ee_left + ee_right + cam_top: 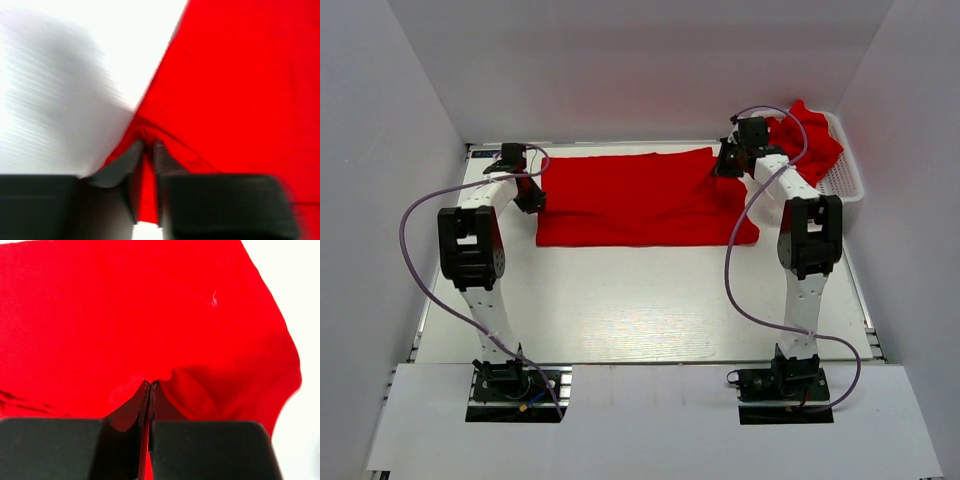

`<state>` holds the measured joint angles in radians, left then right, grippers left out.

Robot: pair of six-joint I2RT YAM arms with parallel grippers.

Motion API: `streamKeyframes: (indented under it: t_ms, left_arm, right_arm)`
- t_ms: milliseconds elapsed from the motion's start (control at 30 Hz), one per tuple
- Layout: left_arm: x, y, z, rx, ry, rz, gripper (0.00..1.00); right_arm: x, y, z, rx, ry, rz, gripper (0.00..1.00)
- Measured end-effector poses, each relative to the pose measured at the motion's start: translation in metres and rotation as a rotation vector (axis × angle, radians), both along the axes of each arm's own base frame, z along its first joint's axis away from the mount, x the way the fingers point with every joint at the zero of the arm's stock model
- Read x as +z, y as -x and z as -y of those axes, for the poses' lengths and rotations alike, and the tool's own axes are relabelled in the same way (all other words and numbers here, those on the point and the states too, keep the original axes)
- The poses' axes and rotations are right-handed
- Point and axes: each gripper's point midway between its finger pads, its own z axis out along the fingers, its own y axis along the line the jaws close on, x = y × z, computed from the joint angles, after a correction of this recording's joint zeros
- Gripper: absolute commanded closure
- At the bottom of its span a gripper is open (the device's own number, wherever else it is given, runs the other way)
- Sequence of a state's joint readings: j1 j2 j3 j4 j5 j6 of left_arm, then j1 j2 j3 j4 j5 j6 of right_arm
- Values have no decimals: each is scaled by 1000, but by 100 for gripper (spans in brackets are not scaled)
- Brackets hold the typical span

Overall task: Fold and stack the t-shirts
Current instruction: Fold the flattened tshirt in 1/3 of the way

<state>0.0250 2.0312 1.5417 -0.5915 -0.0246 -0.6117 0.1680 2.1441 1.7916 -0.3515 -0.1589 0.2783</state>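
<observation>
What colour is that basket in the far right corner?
The basket is white; the top external view shows it best.

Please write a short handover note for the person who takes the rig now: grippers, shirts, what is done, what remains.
Left gripper: slightly open at the left edge of the spread t-shirt.
Right gripper: shut on its right edge.
More red shirts sit bunched in the white mesh basket, far right.
Done: one shirt laid flat.
Left: fold it, then the others; no stack yet.

no readable text, labels, brands, numbers or signs in any view
</observation>
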Motion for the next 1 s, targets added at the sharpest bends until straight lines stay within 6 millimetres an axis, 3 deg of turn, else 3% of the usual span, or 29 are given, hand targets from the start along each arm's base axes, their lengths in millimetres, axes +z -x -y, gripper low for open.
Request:
streamKeyframes:
  t_ms: [100,133,167,233,333,367,500,600,733,833,1000]
  left_arm:
    - [-4,-2,-6,15,-31,-15,34]
    - [-4,-3,-9,22,-38,-19,14]
    - [-5,-4,-10,25,-42,-28,10]
    - [-6,-8,-13,34,-46,-34,0]
    - [-9,-11,-16,43,-47,-45,0]
    - [-9,-10,-18,46,-51,-53,0]
    - [2,-11,-26,64,-79,-58,0]
    - [16,-15,-32,70,-101,-39,0]
    - [34,-16,-33,33,-108,-12,0]
    - [39,-15,-22,-39,-81,10,0]
    - [18,6,15,-177,0,-17,0]
  right_arm:
    - [-6,-12,-1,-2,-2,5,93]
    - [-8,-16,-1,-3,-3,7,86]
    - [-9,-22,-2,-3,-4,14,71]
    - [-12,-33,-3,-4,-8,25,52]
    - [-15,-45,-6,5,-18,34,28]
    - [-13,-48,-7,8,-21,41,10]
    - [-7,-49,-7,30,-11,54,10]
    - [-6,-39,-4,30,4,28,10]
    - [-4,2,2,30,11,-52,10]
    - [-4,34,6,24,7,-109,10]
    - [-26,79,15,-3,19,-189,10]
